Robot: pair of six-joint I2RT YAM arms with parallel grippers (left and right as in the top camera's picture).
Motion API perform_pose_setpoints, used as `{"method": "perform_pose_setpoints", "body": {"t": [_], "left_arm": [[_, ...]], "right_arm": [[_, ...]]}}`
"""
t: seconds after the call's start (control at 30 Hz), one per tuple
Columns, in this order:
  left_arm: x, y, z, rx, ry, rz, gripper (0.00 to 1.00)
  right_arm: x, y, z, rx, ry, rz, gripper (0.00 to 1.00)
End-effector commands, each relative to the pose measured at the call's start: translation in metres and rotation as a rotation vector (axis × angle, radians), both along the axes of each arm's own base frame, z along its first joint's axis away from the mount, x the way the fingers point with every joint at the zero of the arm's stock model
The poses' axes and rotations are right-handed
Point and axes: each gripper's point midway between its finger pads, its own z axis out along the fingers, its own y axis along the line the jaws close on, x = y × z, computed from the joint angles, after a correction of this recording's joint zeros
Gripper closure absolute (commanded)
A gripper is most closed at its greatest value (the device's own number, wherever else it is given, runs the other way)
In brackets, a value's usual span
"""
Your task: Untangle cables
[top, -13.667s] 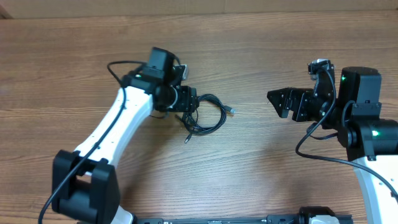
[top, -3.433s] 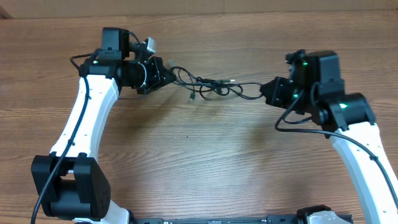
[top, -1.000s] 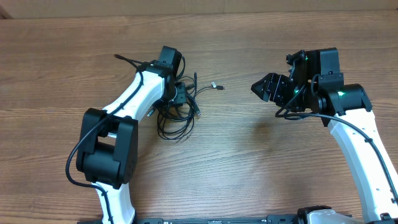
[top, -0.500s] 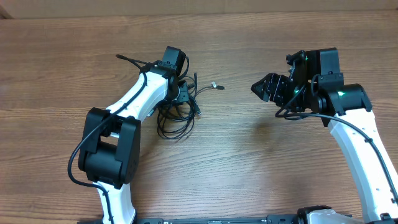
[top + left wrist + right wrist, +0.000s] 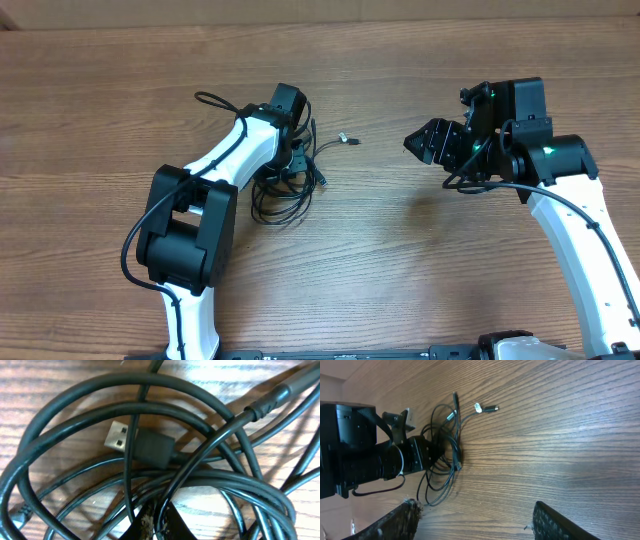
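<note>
The cables point(image 5: 284, 192) lie in a tangled bundle of black loops on the wooden table, left of centre, with one silvery plug end point(image 5: 343, 137) trailing off to the right. My left gripper point(image 5: 296, 158) is down in the top of the bundle. In the left wrist view its gripper point(image 5: 156, 525) is shut on a thin black strand, and a USB plug point(image 5: 118, 440) lies among the cables point(image 5: 210, 420) just beyond. My right gripper point(image 5: 418, 143) hovers open well to the right of the bundle. Between its fingers point(image 5: 402, 520) I see bare table and the distant cables point(image 5: 451, 445) with my left gripper at them.
The left arm's white link point(image 5: 225, 165) and black base joint point(image 5: 185, 235) sit close beside the bundle's left side. The right arm point(image 5: 560, 190) stands at the right. Bare wood table point(image 5: 400, 260) stretches between the arms and along the front.
The left gripper has closed onto a strand in the bundle, and its wrist has shifted slightly right. The right arm and its open gripper have moved lower, and the gripper has closed a little.
</note>
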Motion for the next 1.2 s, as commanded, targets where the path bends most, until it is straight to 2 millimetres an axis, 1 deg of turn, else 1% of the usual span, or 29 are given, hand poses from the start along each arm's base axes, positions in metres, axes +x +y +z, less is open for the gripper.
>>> {"method": "perform_pose_setpoints", "body": {"t": [0.0, 0.03, 0.07, 0.13, 0.17, 0.2, 0.27, 0.33, 0.37, 0.4, 0.43, 0.47, 0.5, 0.57, 0.67, 0.8, 0.87, 0.9, 0.97, 1.03, 1.13, 1.17], "left_arm": [[-0.017, 0.005, -0.019, 0.039, 0.081, 0.027, 0.9], [-0.018, 0.006, -0.019, 0.041, 0.085, 0.027, 0.9], [-0.018, 0.006, -0.019, 0.039, 0.083, 0.026, 0.96], [-0.013, 0.004, -0.015, 0.029, 0.072, 0.027, 0.96], [-0.008, 0.0, -0.007, 0.006, 0.062, 0.012, 0.96], [0.001, -0.006, 0.006, -0.027, 0.04, -0.016, 0.96], [0.022, -0.024, 0.05, -0.114, -0.046, -0.107, 0.96], [0.032, -0.043, 0.089, -0.207, -0.117, -0.198, 0.96], [0.035, -0.053, 0.11, -0.26, -0.153, -0.247, 0.96], [0.035, -0.061, 0.124, -0.3, -0.173, -0.287, 0.96], [0.035, -0.07, 0.146, -0.351, -0.208, -0.334, 0.96], [0.031, -0.075, 0.163, -0.389, -0.228, -0.357, 0.96], [0.028, -0.076, 0.171, -0.402, -0.235, -0.362, 0.96], [0.021, -0.074, 0.178, -0.403, -0.226, -0.361, 0.96], [0.014, -0.071, 0.177, -0.392, -0.207, -0.381, 0.96], [0.015, -0.072, 0.178, -0.392, -0.217, -0.389, 0.96], [0.019, -0.073, 0.18, -0.396, -0.232, -0.387, 0.96], [0.019, -0.073, 0.18, -0.396, -0.231, -0.379, 0.96], [0.019, -0.072, 0.179, -0.394, -0.229, -0.371, 0.96], [0.019, -0.072, 0.179, -0.392, -0.228, -0.365, 0.96], [0.02, -0.071, 0.179, -0.391, -0.222, -0.339, 0.96], [0.019, -0.067, 0.177, -0.376, -0.21, -0.297, 0.96]], "right_arm": [[0.007, -0.002, 0.01, -0.006, -0.034, -0.006, 0.29], [0.007, -0.002, 0.01, -0.006, -0.034, -0.006, 0.29], [0.007, -0.002, 0.011, -0.006, -0.034, -0.006, 0.29], [0.007, -0.002, 0.011, -0.005, -0.035, -0.006, 0.29], [0.007, -0.002, 0.011, -0.004, -0.034, -0.007, 0.34], [0.007, -0.001, 0.011, 0.0, -0.035, -0.009, 0.37], [0.01, 0.001, 0.014, 0.011, -0.052, -0.002, 0.37], [0.013, 0.005, 0.019, 0.027, -0.075, 0.014, 0.37], [0.014, 0.007, 0.021, 0.039, -0.083, 0.022, 0.36], [0.014, 0.009, 0.023, 0.05, -0.091, 0.029, 0.36], [0.016, 0.013, 0.027, 0.073, -0.104, 0.044, 0.36], [0.017, 0.017, 0.031, 0.096, -0.121, 0.059, 0.36], [0.018, 0.02, 0.035, 0.114, -0.134, 0.071, 0.36], [0.02, 0.025, 0.041, 0.148, -0.155, 0.088, 0.36], [0.022, 0.031, 0.042, 0.164, -0.159, 0.105, 0.36], [0.022, 0.057, 0.028, 0.216, -0.07, 0.099, 0.38], [0.019, 0.075, 0.015, 0.228, -0.01, 0.106, 0.43], [0.018, 0.081, 0.009, 0.226, 0.019, 0.101, 0.44], [0.016, 0.089, -0.003, 0.221, 0.064, 0.093, 0.46], [0.016, 0.093, -0.01, 0.225, 0.097, 0.084, 0.47], [0.016, 0.094, -0.013, 0.223, 0.108, 0.084, 0.48], [0.016, 0.094, -0.013, 0.223, 0.108, 0.084, 0.48]]}}
